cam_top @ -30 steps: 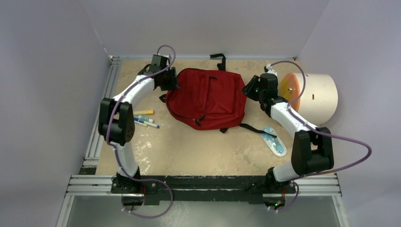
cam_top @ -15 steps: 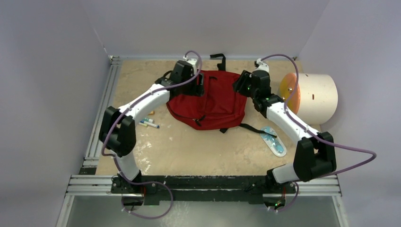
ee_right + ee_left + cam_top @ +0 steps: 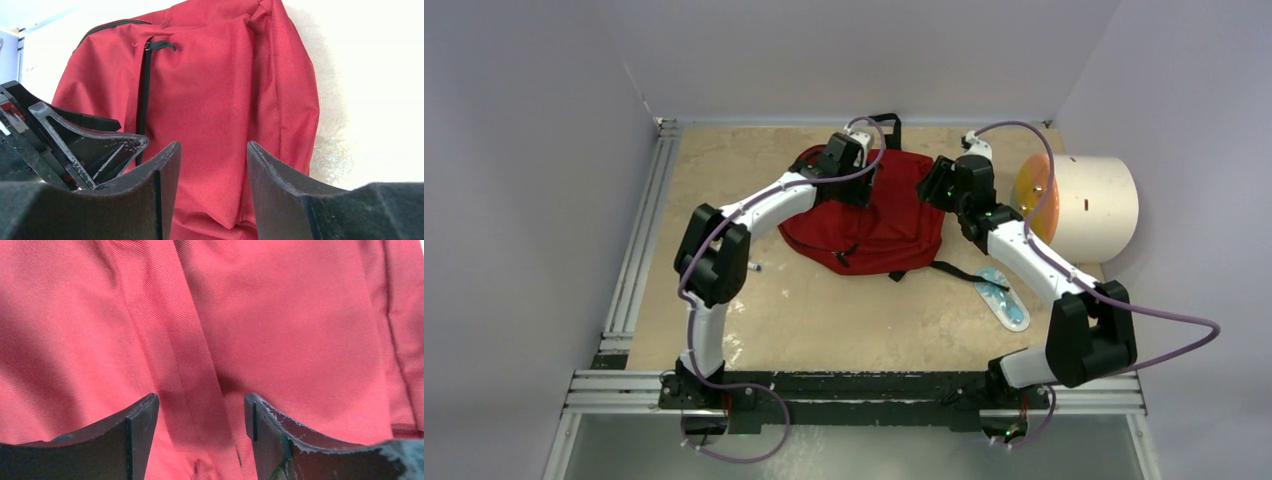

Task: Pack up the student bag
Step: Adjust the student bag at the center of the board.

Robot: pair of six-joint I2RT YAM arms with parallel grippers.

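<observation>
Seeing the student bag (image 3: 280,330) directly beneath my left claw (image 3: 200,402), spread wide, empty; right claw (image 3: 212,150), part-open and empty, has it ahead.

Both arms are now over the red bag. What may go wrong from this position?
1. The left gripper and right gripper hang very near each other over the bag; they may collide.
2. The open left jaws face plain cloth, not the zipper pull; closing here would likely pinch only fabric.
</observation>
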